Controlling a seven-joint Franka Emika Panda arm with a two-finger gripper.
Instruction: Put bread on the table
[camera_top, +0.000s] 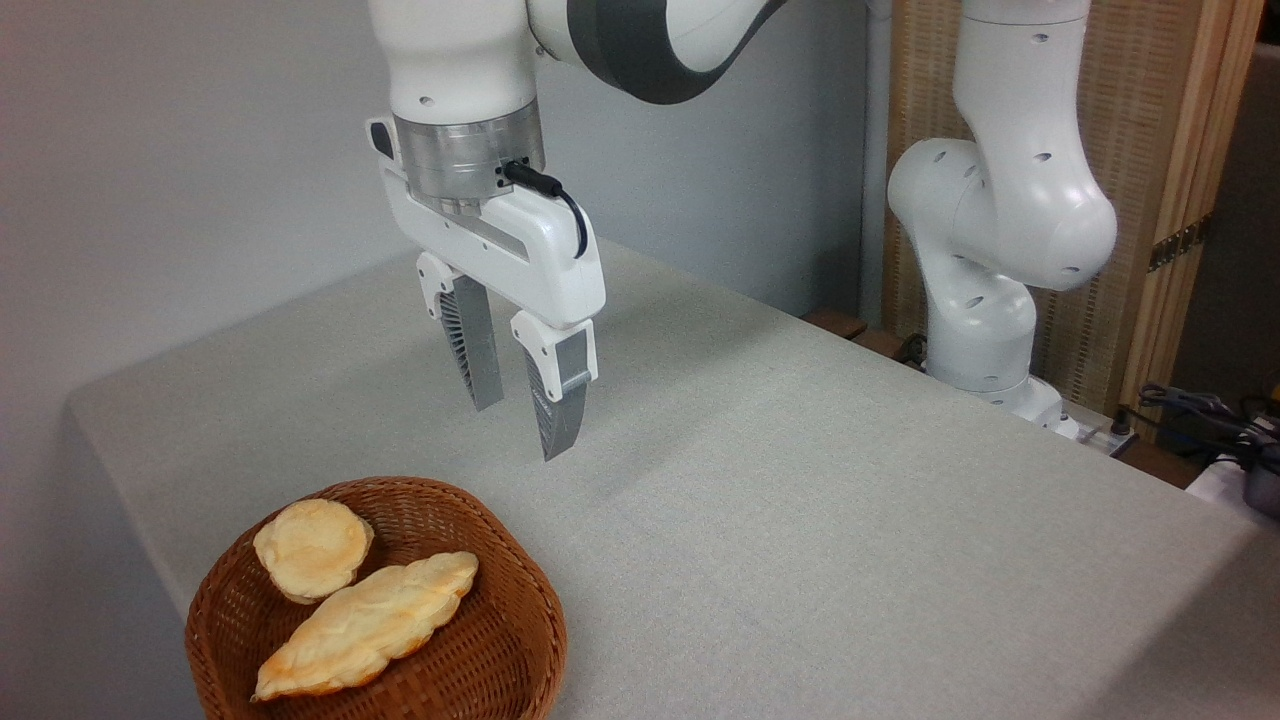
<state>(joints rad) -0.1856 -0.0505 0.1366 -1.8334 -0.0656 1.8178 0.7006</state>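
Note:
The bread (312, 548), a small round pale yellow bun with browned edges, leans against the inner left wall of a brown wicker basket (480, 650) at the table's near left corner. My gripper (520, 428) hangs open in the air above and behind the basket, up and to the right of the bun, with nothing between its grey ribbed fingers (482, 360). The table (800, 500) has a light grey cloth surface.
A longer leaf-shaped loaf (370, 620) lies in the basket beside the bun, touching it. The arm's white base (990, 340) stands at the table's far right edge. Cables and a dark object (1230, 430) sit beyond it. A grey wall is behind.

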